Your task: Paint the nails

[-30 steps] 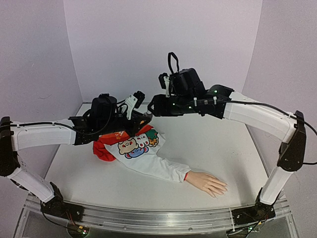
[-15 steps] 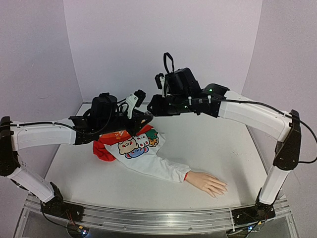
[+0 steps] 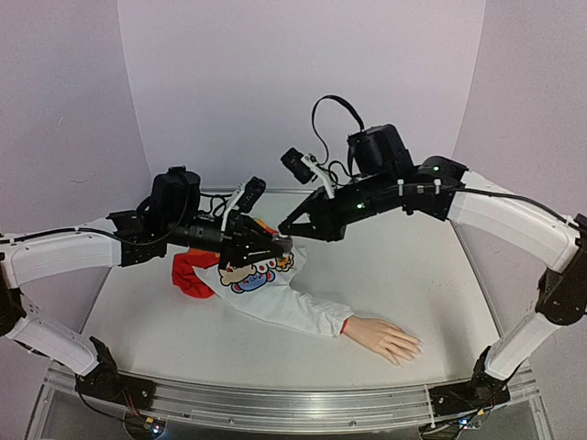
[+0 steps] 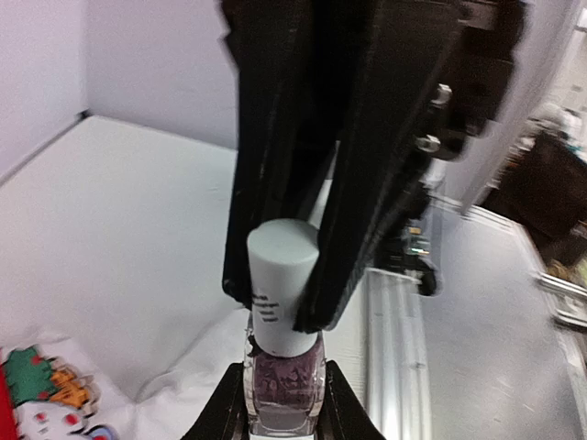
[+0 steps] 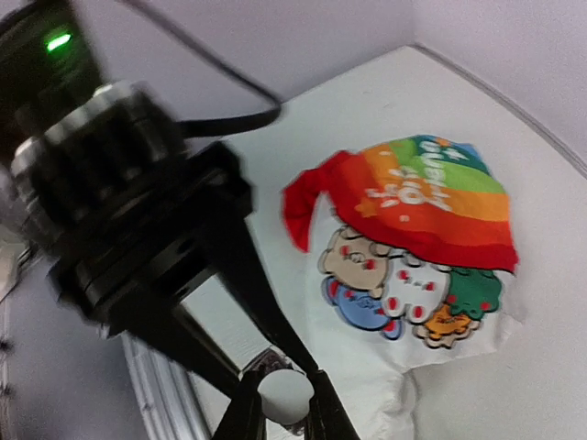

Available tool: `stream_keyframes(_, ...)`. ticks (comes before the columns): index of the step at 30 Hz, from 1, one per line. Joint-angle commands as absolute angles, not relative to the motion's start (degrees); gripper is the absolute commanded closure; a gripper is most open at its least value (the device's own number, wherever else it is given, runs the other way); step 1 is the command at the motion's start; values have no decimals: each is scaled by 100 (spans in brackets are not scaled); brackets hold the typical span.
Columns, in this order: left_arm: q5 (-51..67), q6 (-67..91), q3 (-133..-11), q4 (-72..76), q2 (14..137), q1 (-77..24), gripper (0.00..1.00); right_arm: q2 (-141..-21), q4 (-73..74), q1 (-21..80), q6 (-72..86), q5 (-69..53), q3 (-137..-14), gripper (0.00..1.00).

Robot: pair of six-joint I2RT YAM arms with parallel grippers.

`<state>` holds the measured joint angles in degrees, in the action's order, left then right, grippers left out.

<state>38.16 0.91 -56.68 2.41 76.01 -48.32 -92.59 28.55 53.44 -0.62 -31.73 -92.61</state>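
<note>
A small clear bottle [image 4: 284, 390] with dark purple polish and a pale cap [image 4: 282, 284] is held in the air over the shirt. My left gripper [image 4: 284, 403] is shut on the bottle's glass body. My right gripper [image 5: 285, 403] is shut on the cap [image 5: 285, 396] from the other end. The two grippers meet in the top view, left [image 3: 273, 247] and right [image 3: 290, 235]. The pale mannequin hand [image 3: 385, 337] lies palm down at the front right, fingers pointing right. Its nails [image 3: 417, 345] are too small to tell apart.
A white child's shirt [image 3: 266, 284] with cartoon animals and a rainbow-and-red top lies under the grippers, its sleeve running to the mannequin hand. It also shows in the right wrist view [image 5: 413, 247]. Purple walls close the back and sides.
Both grippers, joined at the bottle, have moved down and nearer to me. The right wrist has lifted and tilted steeply downward; the left arm has drawn back slightly left.
</note>
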Motion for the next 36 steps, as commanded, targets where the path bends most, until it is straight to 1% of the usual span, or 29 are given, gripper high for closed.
stream_keyframes(1,6501,425,-6292,612,7613,-4925,100,-9045,2766,5521,-1123,-6064,-8969,100)
stream_keyframes(3,6172,363,-6285,566,7627,-4923,100,-9015,2759,5519,-1040,-5803,-8934,100)
stream_keyframes(4,5843,274,-6220,564,7575,-4924,100,-8957,2743,5514,-983,-5432,-8880,97)
stream_keyframes(5,5429,172,-6155,558,7522,-4927,100,-8885,2724,5509,-915,-5057,-8814,92)
stream_keyframes(6,4782,70,-6096,548,7469,-4927,100,-8806,2681,5502,-795,-4670,-8743,78)
stream_keyframes(7,4169,24,-6023,566,7414,-4924,100,-8759,2617,5499,-603,-4165,-8714,68)
stream_keyframes(10,2337,-211,-5904,609,7382,-4925,100,-8763,2465,5474,219,-2437,-8754,49)
stream_keyframes(11,1899,-262,-5885,627,7402,-4922,100,-8787,2454,5466,532,-1948,-8784,46)
stream_keyframes(12,1623,-366,-5884,628,7436,-4927,100,-8824,2443,5465,794,-1647,-8823,41)
stream_keyframes(15,852,-492,-5898,695,7601,-4950,100,-8947,2426,5469,1561,-767,-8982,34)
stream_keyframes(18,349,-475,-5899,864,7718,-4963,100,-9157,2433,5469,2213,-316,-9205,32)
stream_keyframes(20,184,-448,-5905,954,7799,-4977,100,-9308,2434,5492,2555,-226,-9405,32)
stream_keyframes(24,53,-407,-6035,930,8005,-5006,100,-9659,2508,5603,2816,78,-9870,35)
stream_keyframes(26,53,-379,-6069,916,8063,-5032,100,-9791,2572,5621,2954,216,-10025,39)
stream_keyframes(29,53,-356,-6021,995,8046,-5057,100,-9989,2676,5627,3054,281,-10240,49)
stream_keyframes(33,54,-312,-6002,1034,8052,-5079,100,-10220,2783,5638,3025,235,-10483,56)
stream_keyframes(36,75,-300,-6003,1055,8068,-5102,100,-10357,2884,5643,2964,246,-10663,60)
